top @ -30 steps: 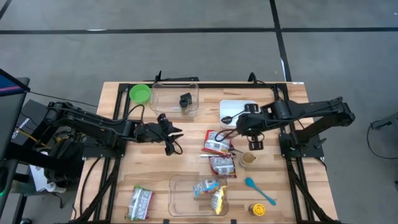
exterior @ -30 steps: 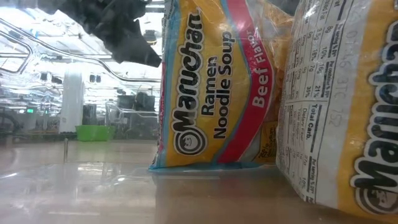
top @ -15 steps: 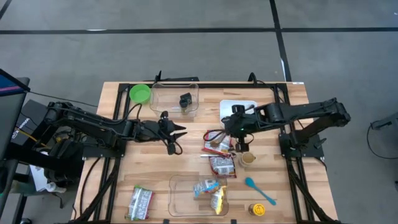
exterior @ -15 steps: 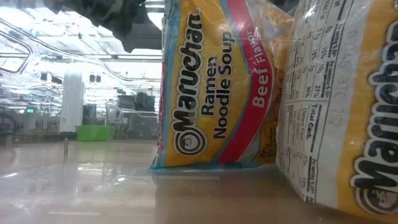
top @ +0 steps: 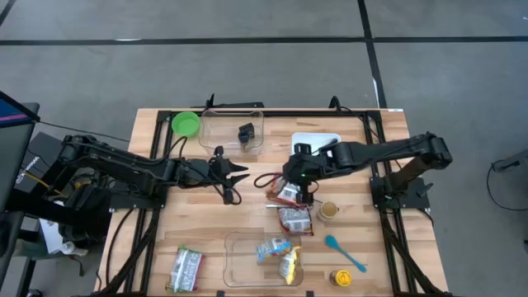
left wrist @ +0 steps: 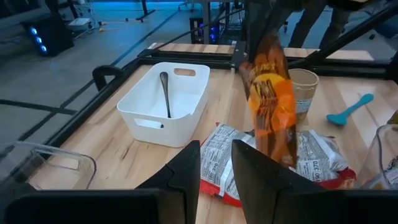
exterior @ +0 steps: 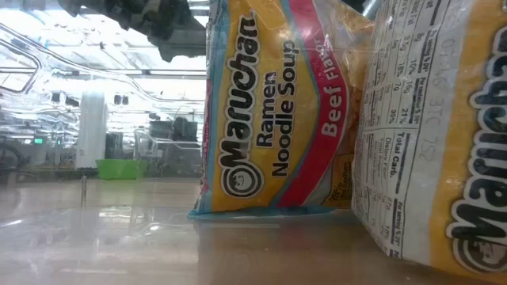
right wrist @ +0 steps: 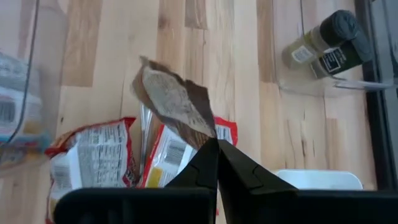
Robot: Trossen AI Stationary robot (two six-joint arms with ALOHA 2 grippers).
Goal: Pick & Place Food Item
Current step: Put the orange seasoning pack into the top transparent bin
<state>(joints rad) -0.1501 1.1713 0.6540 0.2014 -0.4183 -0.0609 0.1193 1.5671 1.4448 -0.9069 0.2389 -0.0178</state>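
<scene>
High view: we are seeing the right gripper [top: 302, 183] hanging high above the ramen packs [top: 290, 206] in the middle of the table [top: 247, 214]. Its fingers are pinching an orange snack bag [left wrist: 268, 99] by one edge, and the bag is dangling over the ramen packs. The left gripper [top: 234, 183] is waiting well to the left of the ramen packs, with its fingers only a little apart and nothing between them. A paper cup [top: 328, 210] is standing just right of the ramen packs.
</scene>
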